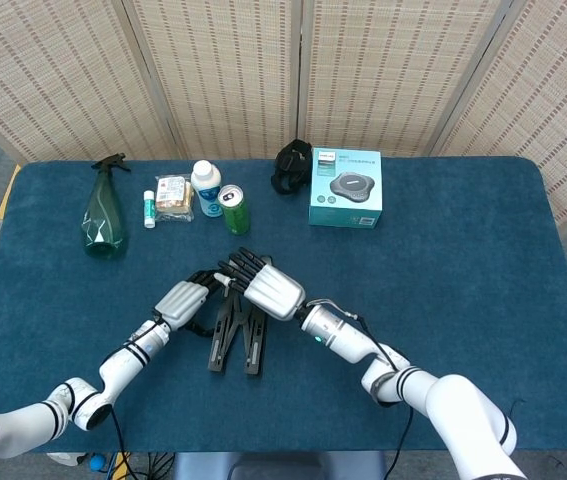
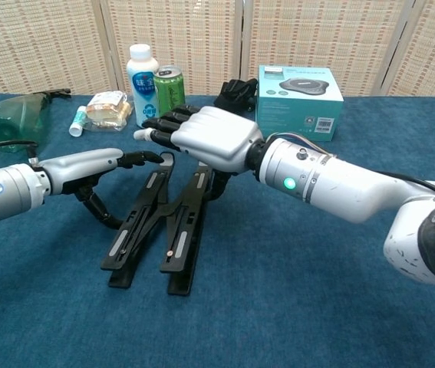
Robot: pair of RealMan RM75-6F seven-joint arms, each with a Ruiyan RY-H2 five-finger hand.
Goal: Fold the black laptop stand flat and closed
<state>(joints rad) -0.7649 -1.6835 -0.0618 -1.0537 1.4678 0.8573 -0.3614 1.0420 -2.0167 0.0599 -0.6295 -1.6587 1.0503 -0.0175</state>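
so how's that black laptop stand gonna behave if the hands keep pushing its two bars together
The black laptop stand looks like stiff bars joined by crossed links, so it should probably hinge shut rather than bend. It lies low on the blue table, so tipping seems unlikely; sliding seems likelier. The right hand and left hand flank its far end.
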